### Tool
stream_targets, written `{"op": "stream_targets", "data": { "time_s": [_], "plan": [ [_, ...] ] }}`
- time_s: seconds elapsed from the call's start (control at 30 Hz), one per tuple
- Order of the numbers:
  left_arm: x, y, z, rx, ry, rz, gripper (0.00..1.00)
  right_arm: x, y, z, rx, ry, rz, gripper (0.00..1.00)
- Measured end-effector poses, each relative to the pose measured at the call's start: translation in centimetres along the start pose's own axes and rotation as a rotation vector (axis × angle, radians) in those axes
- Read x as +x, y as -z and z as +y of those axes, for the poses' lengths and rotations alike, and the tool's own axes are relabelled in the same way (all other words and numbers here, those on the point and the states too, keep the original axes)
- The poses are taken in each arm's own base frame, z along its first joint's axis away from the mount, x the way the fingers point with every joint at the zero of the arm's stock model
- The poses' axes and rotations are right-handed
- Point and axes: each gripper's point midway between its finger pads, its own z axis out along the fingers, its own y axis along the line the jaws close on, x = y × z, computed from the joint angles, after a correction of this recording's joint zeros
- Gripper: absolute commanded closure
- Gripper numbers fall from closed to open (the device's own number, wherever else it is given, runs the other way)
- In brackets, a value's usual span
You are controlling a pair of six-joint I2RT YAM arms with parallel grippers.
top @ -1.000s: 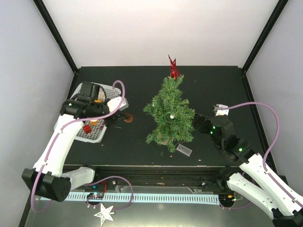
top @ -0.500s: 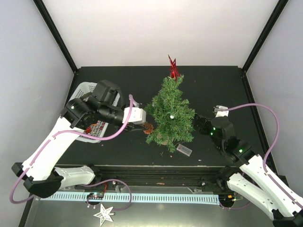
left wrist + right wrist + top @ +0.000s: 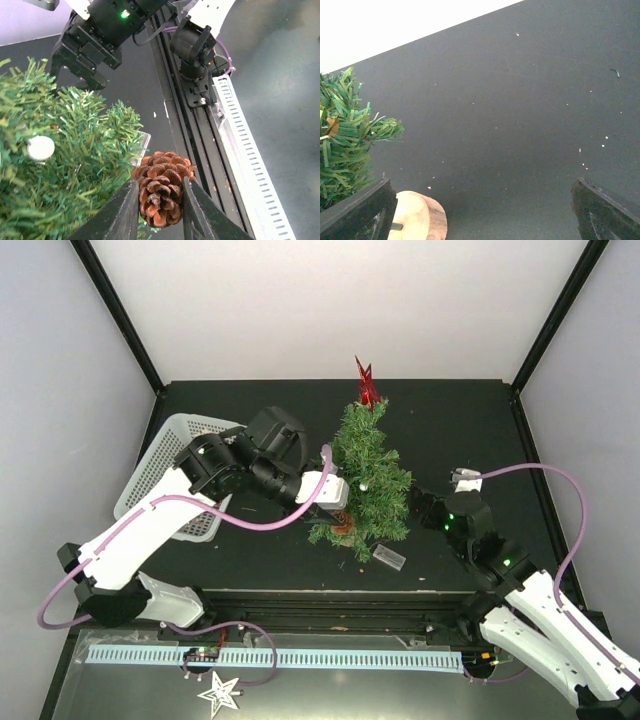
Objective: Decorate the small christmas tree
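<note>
The small christmas tree [image 3: 365, 475] stands mid-table with a red star [image 3: 367, 383] at its top and a white ball [image 3: 364, 485] in its branches. My left gripper [image 3: 343, 517] is shut on a brown pine cone [image 3: 162, 187] and holds it against the tree's lower left branches [image 3: 75, 165]. My right gripper [image 3: 420, 505] is open wide and empty, low on the tree's right side. In its wrist view the gripper [image 3: 480, 215] has the tree's tan base [image 3: 417, 217] by its left finger and the branches [image 3: 345, 140] above it.
A white basket [image 3: 170, 470] lies at the left, partly behind the left arm. A clear plastic box [image 3: 389, 557] lies in front of the tree near the table's front edge. A white star [image 3: 220, 692] lies below the table edge by the rail.
My left arm has swung right from the basket to the tree, carrying the pine cone into the lower left branches. The right gripper has barely moved.
</note>
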Motion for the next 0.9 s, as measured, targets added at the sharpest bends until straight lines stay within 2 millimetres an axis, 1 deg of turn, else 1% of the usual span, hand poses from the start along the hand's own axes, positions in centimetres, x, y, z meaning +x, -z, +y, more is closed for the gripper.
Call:
{"op": "stream_targets", "data": {
  "time_s": [0.13, 0.23, 0.33, 0.5, 0.6, 0.67, 0.77, 0.9],
  "plan": [
    [-0.4, -1.2, 0.0, 0.024, -0.012, 0.015, 0.74, -0.1, 0.1, 0.0, -0.003, -0.002, -0.004, 0.04],
    [0.1, -2.3, 0.1, 0.022, -0.018, 0.056, 0.74, -0.2, 0.3, 0.0, -0.007, -0.006, -0.011, 0.04],
    [0.6, -3.1, 0.8, -0.009, -0.027, 0.099, 0.75, -0.4, 0.4, 0.0, -0.011, -0.009, -0.018, 0.04],
    [0.8, -3.6, 1.6, -0.085, -0.066, 0.148, 0.76, 0.1, 0.3, -0.2, -0.007, -0.006, -0.012, 0.04],
    [0.7, -4.0, 1.6, -0.119, -0.098, 0.171, 0.76, 0.2, 0.2, -0.3, -0.005, -0.005, -0.009, 0.04],
    [0.8, -4.4, 1.4, -0.139, -0.122, 0.189, 0.76, 0.2, 0.1, -0.3, -0.005, -0.005, -0.011, 0.04],
    [0.9, -5.0, 0.6, -0.15, -0.162, 0.214, 0.76, 0.2, 0.1, -0.3, -0.004, -0.006, -0.011, 0.04],
    [0.7, -5.2, -0.5, -0.172, -0.219, 0.232, 0.78, 0.2, 0.0, -0.3, 0.0, -0.005, -0.008, 0.04]
  ]
}}
